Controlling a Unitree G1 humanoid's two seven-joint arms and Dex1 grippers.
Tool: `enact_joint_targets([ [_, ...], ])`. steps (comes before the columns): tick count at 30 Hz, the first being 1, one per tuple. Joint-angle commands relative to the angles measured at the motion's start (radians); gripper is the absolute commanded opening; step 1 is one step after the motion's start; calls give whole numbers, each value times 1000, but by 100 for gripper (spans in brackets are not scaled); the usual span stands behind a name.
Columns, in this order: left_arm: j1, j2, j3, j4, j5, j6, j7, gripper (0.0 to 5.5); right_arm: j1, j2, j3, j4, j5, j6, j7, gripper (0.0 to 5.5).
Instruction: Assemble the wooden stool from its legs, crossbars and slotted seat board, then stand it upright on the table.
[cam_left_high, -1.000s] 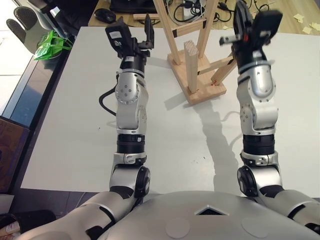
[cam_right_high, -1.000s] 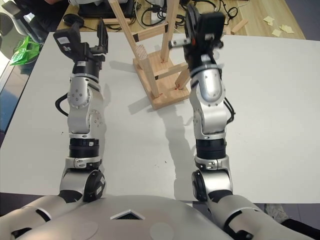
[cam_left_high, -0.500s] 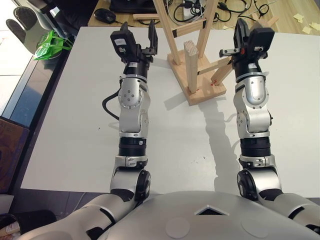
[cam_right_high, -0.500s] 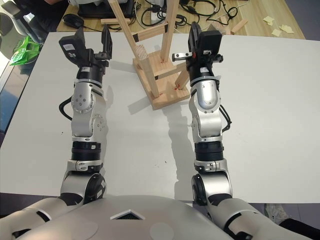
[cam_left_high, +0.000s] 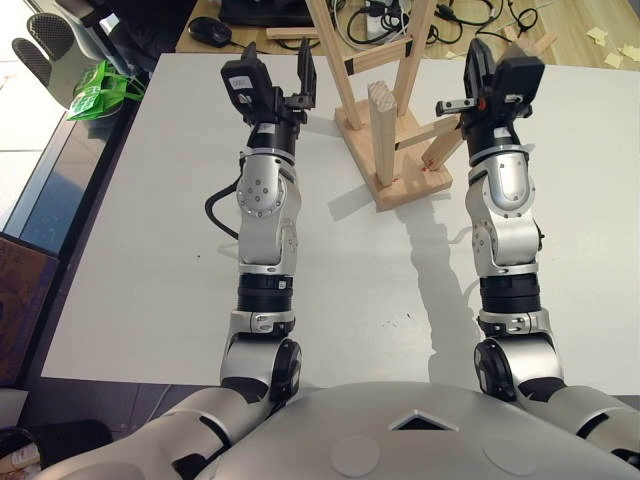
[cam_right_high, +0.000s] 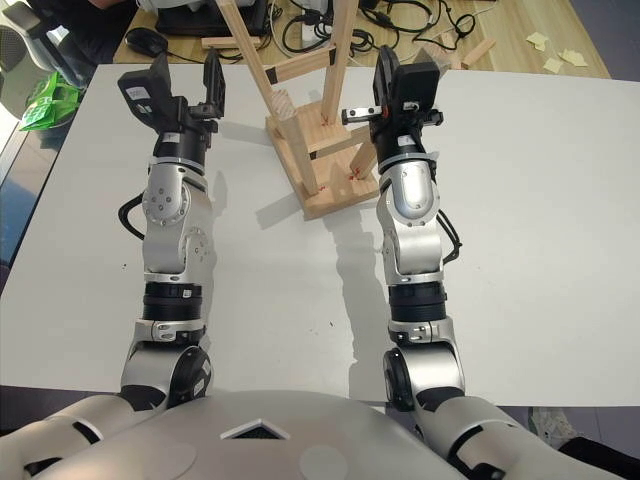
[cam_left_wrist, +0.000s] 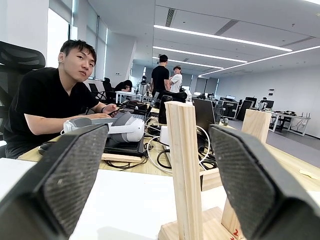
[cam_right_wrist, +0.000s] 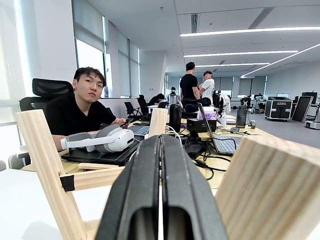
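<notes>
Pale wooden stool (cam_left_high: 388, 150), assembled but upside down, seat board (cam_left_high: 408, 182) flat on the white table (cam_left_high: 330, 290), legs (cam_left_high: 336, 60) upward.

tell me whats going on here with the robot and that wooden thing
A two-armed robot has its arms at an assembled wooden stool. The stool sits upside down on the white table, seat board down and legs pointing up. The left tool is open and empty on the stool's left. The right tool is shut on nothing, close beside the stool's right side. Standing it upright is not yet done.
</notes>
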Motion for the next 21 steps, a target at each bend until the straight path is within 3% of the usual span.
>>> enact_joint_targets([
  [1,-9,9,-5,-11,11,10,1,375,-20,-1,-4,2,0,14,0,3],
  [6,-13,3,-47,-159,-39,174,-35,375,-33,2,-10,-16,9,26,-2,3],
  [13,-95,26,-299,-456,-189,608,-220,375,-126,11,-113,-61,76,120,-78,3],
  [21,-231,-6,-395,-422,-165,787,-223,375,-283,-63,-233,42,111,110,-129,3],
])
